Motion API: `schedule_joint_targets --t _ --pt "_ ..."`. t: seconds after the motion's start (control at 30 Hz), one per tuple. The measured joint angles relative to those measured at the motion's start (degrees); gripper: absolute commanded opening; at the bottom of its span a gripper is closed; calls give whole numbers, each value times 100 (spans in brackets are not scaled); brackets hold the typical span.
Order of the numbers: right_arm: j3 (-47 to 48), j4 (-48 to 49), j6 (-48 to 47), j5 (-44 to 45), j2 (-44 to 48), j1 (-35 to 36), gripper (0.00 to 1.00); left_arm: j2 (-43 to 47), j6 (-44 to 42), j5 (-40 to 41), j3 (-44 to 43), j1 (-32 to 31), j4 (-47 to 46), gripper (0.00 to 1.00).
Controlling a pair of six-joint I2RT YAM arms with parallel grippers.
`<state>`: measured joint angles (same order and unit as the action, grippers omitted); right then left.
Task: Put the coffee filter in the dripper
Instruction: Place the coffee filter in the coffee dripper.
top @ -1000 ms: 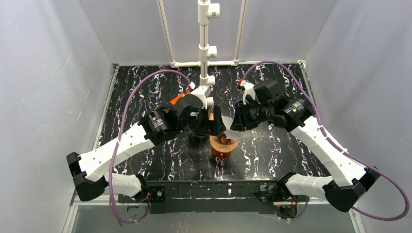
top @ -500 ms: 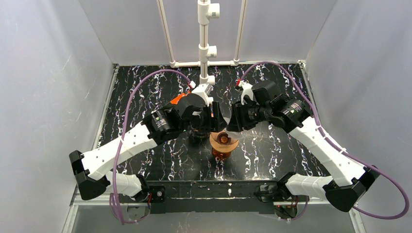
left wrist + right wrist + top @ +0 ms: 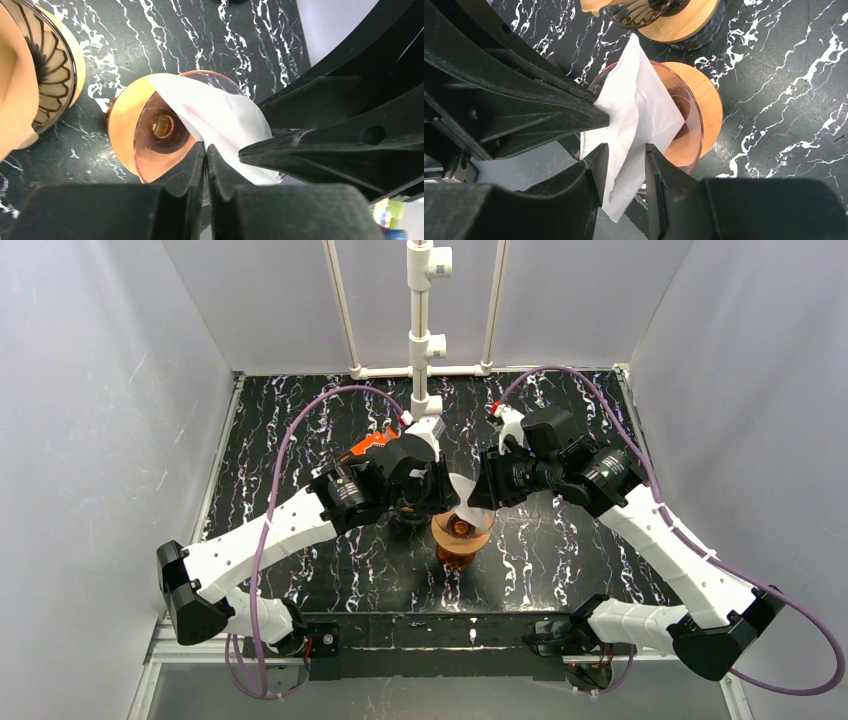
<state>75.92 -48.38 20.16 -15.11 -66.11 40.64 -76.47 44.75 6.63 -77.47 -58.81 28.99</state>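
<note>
Black marbled table [image 3: 300,430], white coffee filter [image 3: 462,490] leaning partway into amber dripper [image 3: 460,532], left gripper [image 3: 205,150] clenched on its edge, right gripper [image 3: 624,155] straddling it, grip unclear

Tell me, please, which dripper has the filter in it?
The amber dripper, with the filter across its rim; the dark ribbed dripper beside it has none.

Seen from high above and behind both arm bases, looking down across the whole table [image 3: 300,430]. From the left wrist, pressed close and looking down past the left gripper [image 3: 205,152] onto the dripper [image 3: 122,125] and coffee filter [image 3: 220,117]. From the right wrist, equally close, aimed down at the same dripper from the other side, past the right gripper [image 3: 624,157]. Shared by all three views: dripper and coffee filter at mid-table, small from above, filling the wrist frames.
</note>
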Motion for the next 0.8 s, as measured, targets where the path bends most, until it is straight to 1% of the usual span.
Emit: schedule_joint_targets --t 0.23,0.63,0.8 --pt "0 50 52 153 66 4 36 2 -192 -9 4 -4 76 0" --pt "17 -85 17 625 122 4 24 221 -544 -17 -103 -9 765 0" --pt "59 -195 -63 782 127 4 23 374 -623 74 -103 -9 916 0"
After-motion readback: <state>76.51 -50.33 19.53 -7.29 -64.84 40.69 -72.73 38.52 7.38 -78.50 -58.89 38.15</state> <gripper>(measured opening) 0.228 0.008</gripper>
